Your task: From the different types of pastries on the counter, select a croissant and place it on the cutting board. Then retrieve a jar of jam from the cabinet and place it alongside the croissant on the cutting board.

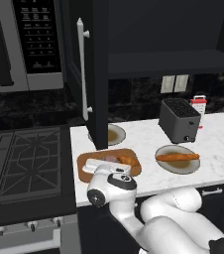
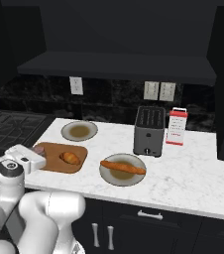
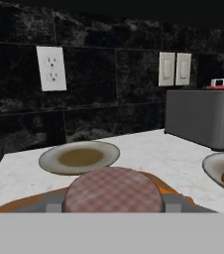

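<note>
At the bottom of the hand view, the two-finger gripper (image 3: pixel 113 204) pinches a small jar with a pink-and-brown checked lid (image 3: pixel 113 192), its dark fingertips (image 3: pixel 53 204) pressed to either side (the jar's body is hidden below the lid). The jar sits low over the flat brown wooden cutting board (image 2: pixel 54 150), at the lower left of the right base view, on the white marbled counter (image 2: pixel 183 171). The small golden-brown croissant (image 2: pixel 70 158) lies on the board just right of the white hand. Right of the board, toward frame centre, a round grey plate (image 2: pixel 122 177) carries the long orange-brown pastry (image 2: pixel 123 167). Behind the board rests a second grey plate (image 2: pixel 79 131) with a brown centre. Farther back stand a grey toaster (image 2: pixel 149 131) and a white container with a red top (image 2: pixel 177 126), before the black tiled wall with white outlets (image 2: pixel 76 85). At upper left of the left base view, the black cabinet door (image 1: pixel 86 69) with its silver bar handle (image 1: pixel 81 67) stands open.
</note>
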Controlling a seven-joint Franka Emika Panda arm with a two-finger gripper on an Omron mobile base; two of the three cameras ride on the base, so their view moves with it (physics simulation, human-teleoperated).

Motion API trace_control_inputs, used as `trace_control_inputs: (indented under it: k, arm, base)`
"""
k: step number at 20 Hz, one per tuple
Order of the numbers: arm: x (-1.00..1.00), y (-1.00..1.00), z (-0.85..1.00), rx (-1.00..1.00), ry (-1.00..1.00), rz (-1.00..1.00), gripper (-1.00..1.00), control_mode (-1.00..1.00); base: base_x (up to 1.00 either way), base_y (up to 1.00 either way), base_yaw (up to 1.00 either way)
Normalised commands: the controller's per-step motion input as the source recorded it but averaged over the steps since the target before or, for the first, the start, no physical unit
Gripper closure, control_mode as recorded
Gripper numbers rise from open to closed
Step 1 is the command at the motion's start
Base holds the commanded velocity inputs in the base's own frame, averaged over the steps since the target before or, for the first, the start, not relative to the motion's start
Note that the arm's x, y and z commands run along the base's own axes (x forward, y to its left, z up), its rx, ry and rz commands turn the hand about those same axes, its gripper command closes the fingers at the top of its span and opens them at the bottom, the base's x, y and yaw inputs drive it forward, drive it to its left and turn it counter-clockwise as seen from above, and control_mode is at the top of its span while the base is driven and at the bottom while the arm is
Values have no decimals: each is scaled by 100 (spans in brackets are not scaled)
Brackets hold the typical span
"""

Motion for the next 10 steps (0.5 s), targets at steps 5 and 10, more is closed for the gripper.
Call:
trace_control_inputs:
  k: [5, 10]
  arm:
    - [55, 0, -24, 5, 0, 0, 100, -100]
    - [45, 0, -29, 4, 0, 0, 100, -100]
  base:
    - [0, 0, 0]
    - [0, 0, 0]
